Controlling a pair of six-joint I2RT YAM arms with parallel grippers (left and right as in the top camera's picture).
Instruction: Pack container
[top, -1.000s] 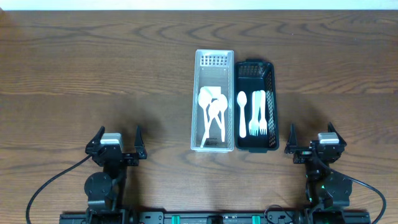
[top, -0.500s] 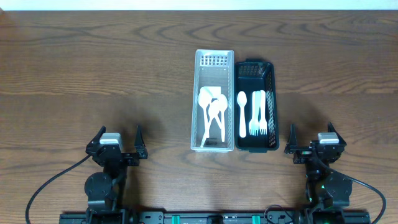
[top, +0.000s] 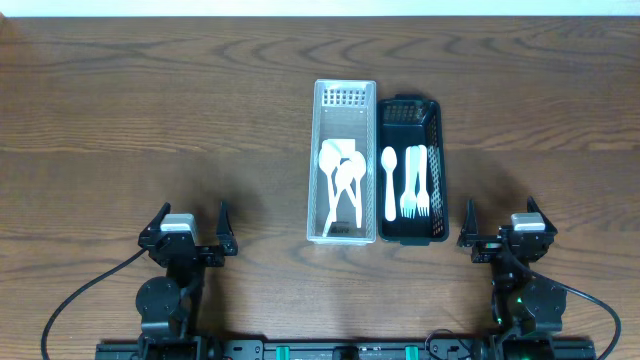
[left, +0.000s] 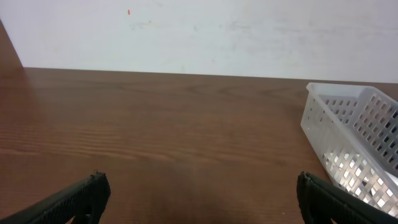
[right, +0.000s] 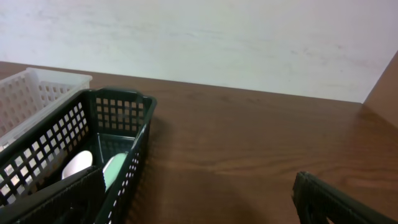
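Field notes.

- The white basket (top: 345, 160) and the black basket (top: 410, 168) stand side by side on the table (top: 150, 110), long walls together. They sit between my two hands and ahead of them.
- White basket: ahead of my left gripper (top: 192, 216) and off to its right. It holds a loose pile of white spoons (top: 340, 175), overlapping, with the bowls toward the far end. From the left wrist its far end and left long wall show, at the right edge of view.
- Black basket: ahead of my right gripper (top: 501, 215) and off to its left. It holds one white spoon (top: 389, 180) along its left side and white forks (top: 415, 190) beside it, tines toward me. From the right wrist its latticed wall (right: 112, 130) fills the left of the view, and two pale rounded ends lie inside.
- Left gripper (left: 208, 199): fingers spread wide, nothing between them, bare wood in front.
- Right gripper (right: 196, 202): fingers spread wide, nothing held, well short of the black basket.
- Both hands are held above the table's near edge, well apart from each other.
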